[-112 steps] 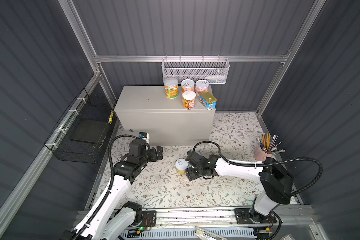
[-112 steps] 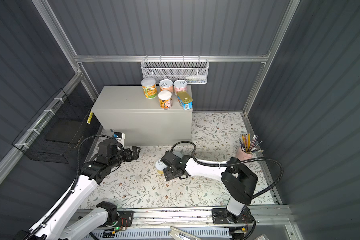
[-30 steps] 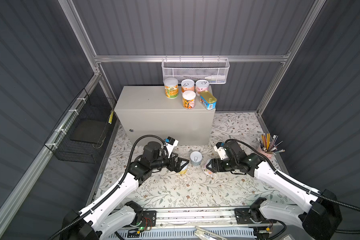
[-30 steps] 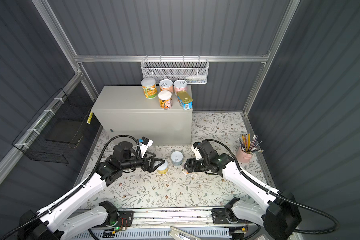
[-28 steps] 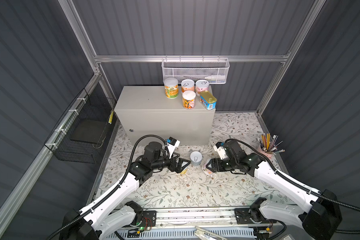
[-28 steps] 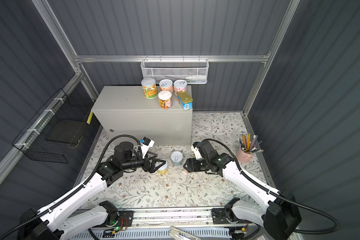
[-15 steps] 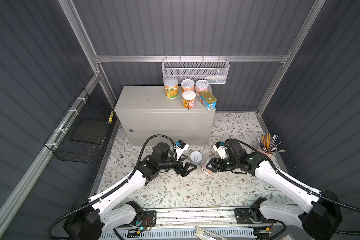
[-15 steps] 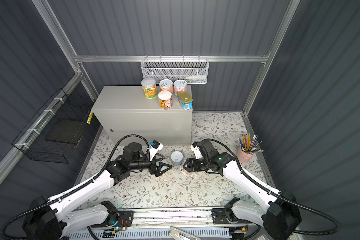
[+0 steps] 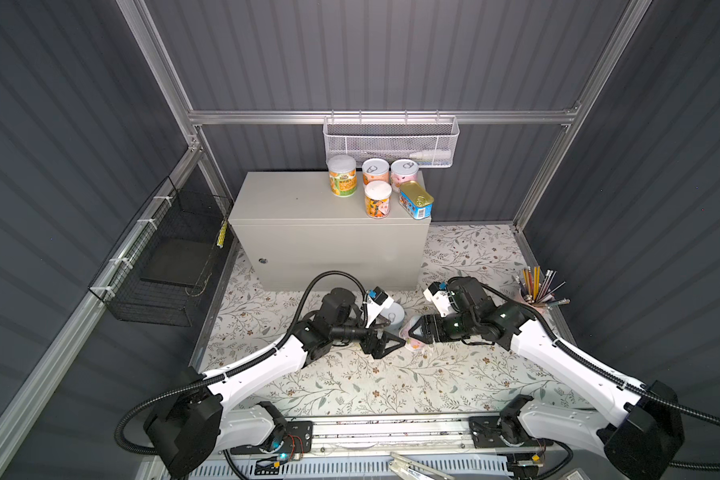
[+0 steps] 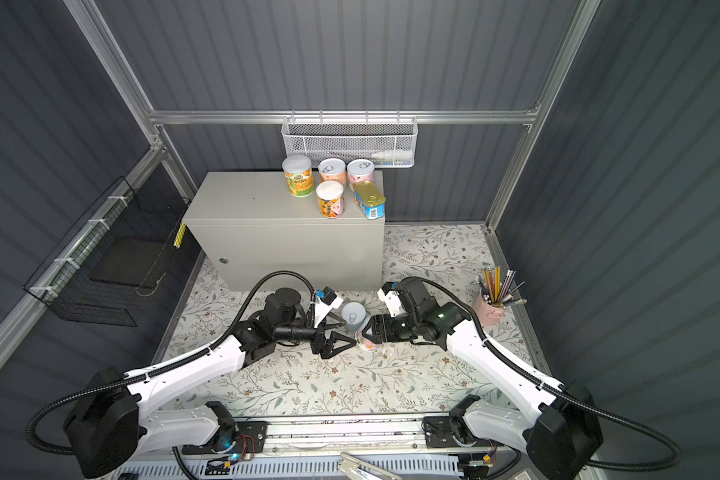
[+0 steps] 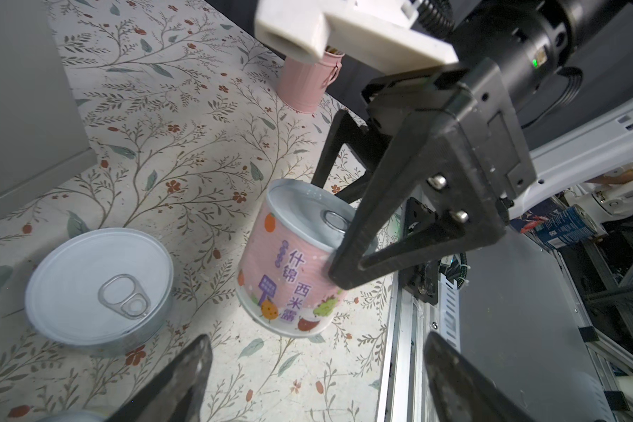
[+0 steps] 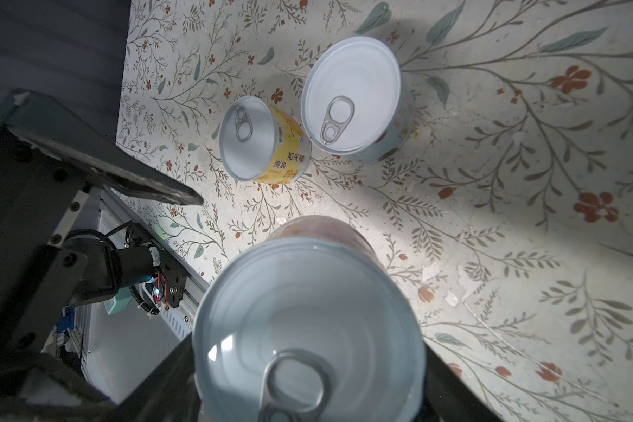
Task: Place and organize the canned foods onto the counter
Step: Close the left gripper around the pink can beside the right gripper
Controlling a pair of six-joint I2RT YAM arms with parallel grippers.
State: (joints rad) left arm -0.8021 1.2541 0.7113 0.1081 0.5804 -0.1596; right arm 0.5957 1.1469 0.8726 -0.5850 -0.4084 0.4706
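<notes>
Left gripper (image 9: 391, 341): moved in from left to 9 o'clock of pink can (image 11: 282, 266); jaws narrowed, apart, empty | Right gripper (image 9: 415, 331): jaws clamped on tilted pink can, 5 o'clock of worktop (image 9: 292, 203) | Meaning: handover likely; three cans unplaced.

The left hand (image 9: 391, 344) no longer waits by the left edge of the floor. It reaches to the middle, over the yellow can (image 12: 264, 139), its parted fingers facing the pink can (image 9: 412, 336). The right hand (image 10: 368, 332) is off the yellow can and stands further right, clamped on the pink can, which tilts.
</notes>
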